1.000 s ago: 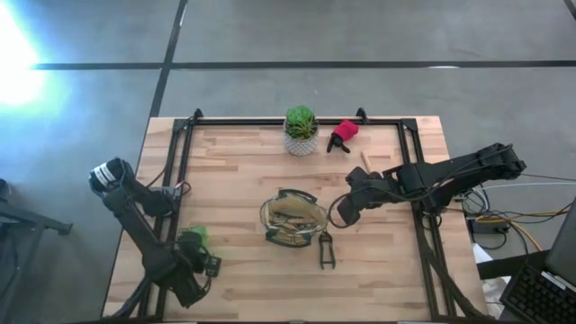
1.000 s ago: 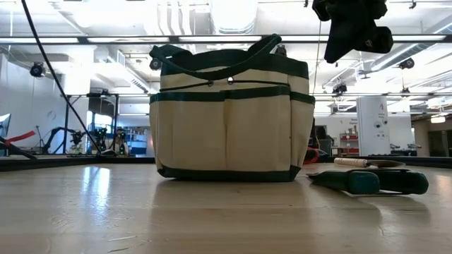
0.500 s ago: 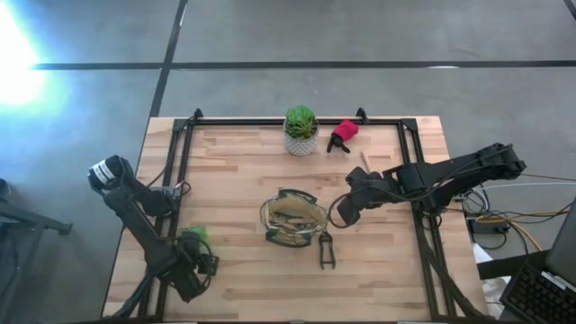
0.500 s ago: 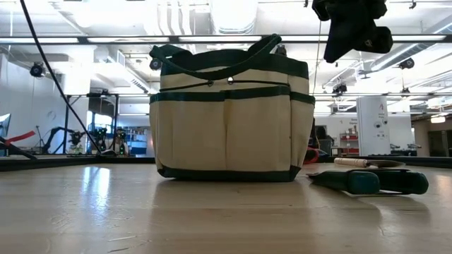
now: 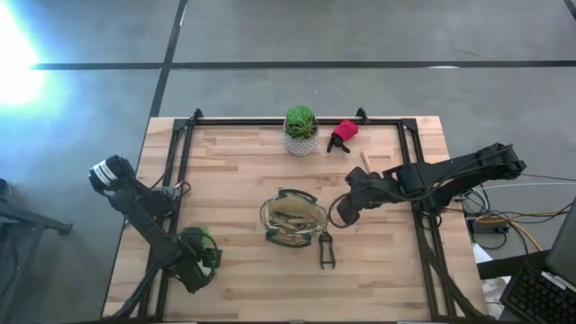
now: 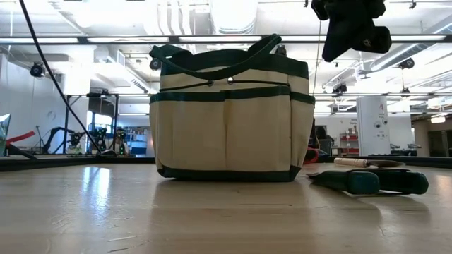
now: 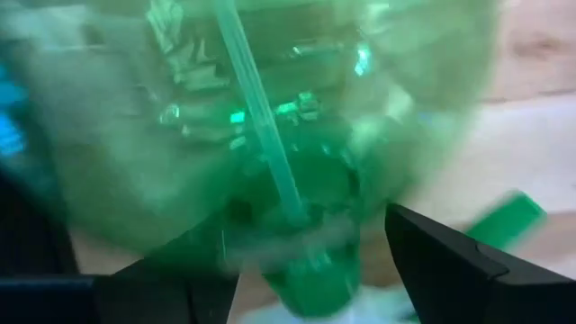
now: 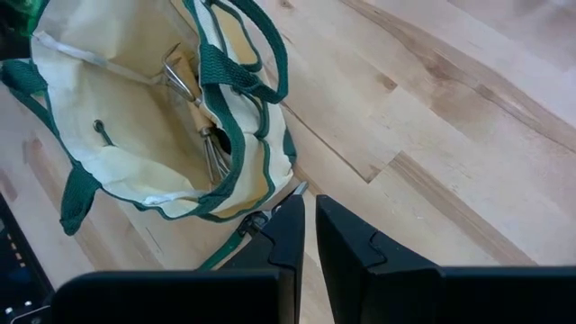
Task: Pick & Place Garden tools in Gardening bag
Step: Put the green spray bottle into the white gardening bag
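Observation:
The green spray bottle [image 5: 198, 239] sits on the table near its left front corner, and its see-through body [image 7: 270, 117] fills the left wrist view. My left gripper [image 5: 202, 261] points down over it, open, one finger on either side of the bottle's neck end [image 7: 310, 270]. The cream-and-olive gardening bag [image 5: 292, 219] stands upright mid-table with metal tools [image 8: 193, 99] inside. My right gripper [image 5: 340, 212] hangs shut above the table, just right of the bag. Dark pruners [image 5: 326, 251] lie on the table by the bag's near right side.
A potted plant [image 5: 301, 131] and a red-and-black sprayer piece [image 5: 343, 134] stand at the far edge. A wooden-handled tool [image 5: 369, 161] lies at the far right. A black frame [image 5: 180, 171] runs along the table's sides.
My left gripper has sunk toward the green spray bottle and shifted a little toward the table's far edge, and now stands over it. The bottle has kept its place.

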You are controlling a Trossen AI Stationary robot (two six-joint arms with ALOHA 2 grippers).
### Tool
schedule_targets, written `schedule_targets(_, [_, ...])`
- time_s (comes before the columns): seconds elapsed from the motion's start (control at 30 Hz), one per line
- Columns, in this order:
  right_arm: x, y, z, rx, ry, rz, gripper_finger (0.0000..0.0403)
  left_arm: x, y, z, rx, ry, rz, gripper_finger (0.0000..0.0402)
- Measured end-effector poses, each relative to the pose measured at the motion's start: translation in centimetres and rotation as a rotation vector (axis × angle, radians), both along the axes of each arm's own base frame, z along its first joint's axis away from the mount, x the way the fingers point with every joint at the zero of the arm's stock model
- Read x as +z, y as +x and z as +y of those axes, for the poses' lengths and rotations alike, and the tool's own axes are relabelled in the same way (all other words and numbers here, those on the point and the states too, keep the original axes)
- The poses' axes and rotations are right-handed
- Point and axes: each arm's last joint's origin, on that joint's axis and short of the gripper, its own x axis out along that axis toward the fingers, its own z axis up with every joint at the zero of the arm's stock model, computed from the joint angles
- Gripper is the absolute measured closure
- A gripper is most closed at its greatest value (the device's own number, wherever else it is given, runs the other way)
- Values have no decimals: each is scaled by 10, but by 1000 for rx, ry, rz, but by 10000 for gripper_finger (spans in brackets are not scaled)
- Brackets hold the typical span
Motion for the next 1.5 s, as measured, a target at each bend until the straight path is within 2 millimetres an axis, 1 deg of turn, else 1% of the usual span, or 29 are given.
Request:
schedule_targets(0.13, [0, 0, 0, 0, 0, 0, 376, -8, -3, 4, -2, -10, -1, 135])
schedule_targets(0.23, [0, 0, 0, -1, 0, 0, 376, -8, -3, 4, -6, -13, 1, 140])
schedule_targets(0.33, [0, 0, 0, 0, 0, -1, 376, -6, -2, 3, -10, -12, 0, 153])
schedule_targets(0.53, [0, 0, 0, 0, 0, -1, 376, -5, -1, 1, -24, -18, -5, 197])
schedule_targets(0.73, [0, 0, 0, 0, 0, -1, 376, -4, 0, -1, -49, -45, 2, 263])
schedule_targets(1.0, [0, 0, 0, 0, 0, -1, 376, -1, -1, -2, -96, -68, 3, 265])
schedule_targets(1.13, [0, 0, 0, 0, 0, -1, 376, 3, -1, -1, -117, -84, -9, 265])
schedule_targets(1.37, [0, 0, 0, 0, 0, -1, 376, 11, 0, 3, -142, -44, -110, 265])
schedule_targets(1.5, [0, 0, 0, 0, 0, -1, 376, 18, 1, 5, -158, -12, -203, 265])
